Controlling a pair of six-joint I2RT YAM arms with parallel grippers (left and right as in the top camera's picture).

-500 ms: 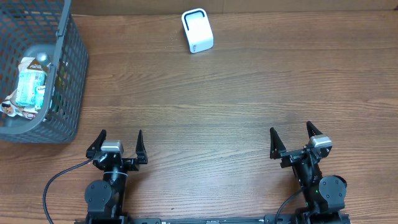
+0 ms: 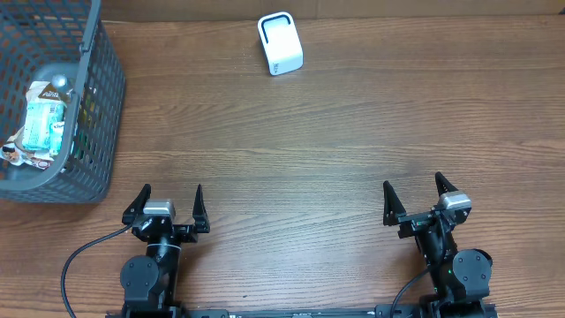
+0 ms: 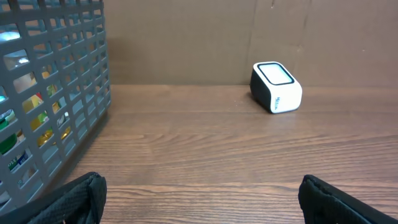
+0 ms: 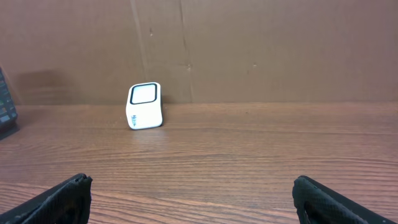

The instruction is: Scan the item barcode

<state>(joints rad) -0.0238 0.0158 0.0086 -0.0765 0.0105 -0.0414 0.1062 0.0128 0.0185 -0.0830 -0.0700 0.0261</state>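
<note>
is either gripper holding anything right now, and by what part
Nothing is held. The left gripper and right gripper both stand open and empty; the packaged items lie in the basket, away from both.

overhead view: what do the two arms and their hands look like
Both arms are black, with round joint housings at the base. The left hand and right hand each have two slim, pointed black fingers with a small silver-grey block between them. A black cable loops away from the left arm. No markings are legible.
</note>
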